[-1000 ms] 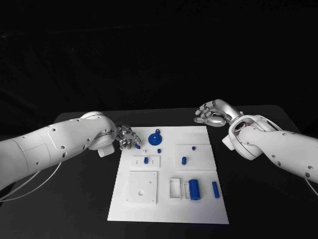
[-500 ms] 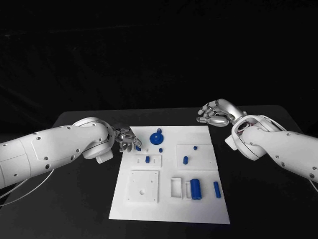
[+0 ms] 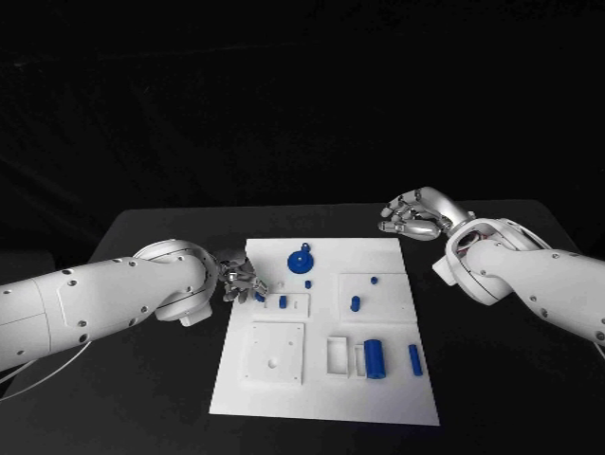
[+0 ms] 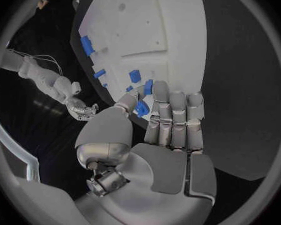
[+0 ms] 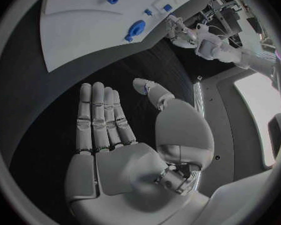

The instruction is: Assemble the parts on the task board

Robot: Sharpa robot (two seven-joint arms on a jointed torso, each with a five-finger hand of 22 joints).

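The white task board (image 3: 385, 398) lies in the middle of the black table. At the board's left edge, my left hand (image 3: 241, 282) pinches a small blue part (image 4: 142, 107) between thumb and fingers, just beside a blue peg (image 3: 283, 302) standing in a small white block. Several blue parts are on the board: a round disc with a tab (image 3: 300, 261), a peg in a square plate (image 3: 354, 304), a thick cylinder (image 3: 374, 357) and a slim piece (image 3: 413, 357). My right hand (image 3: 414, 216) hovers off the board's far right corner, its fingers (image 5: 103, 115) partly curled and holding nothing.
A white square plate with a hole (image 3: 273, 354) sits at the board's near left. Two tiny blue pieces (image 3: 308, 284) (image 3: 374, 281) lie near the board's middle. Bare black table (image 3: 522, 379) flanks the board on both sides.
My left hand has moved nearer along the board's left edge, carrying the small blue part with it. The right hand has barely shifted.
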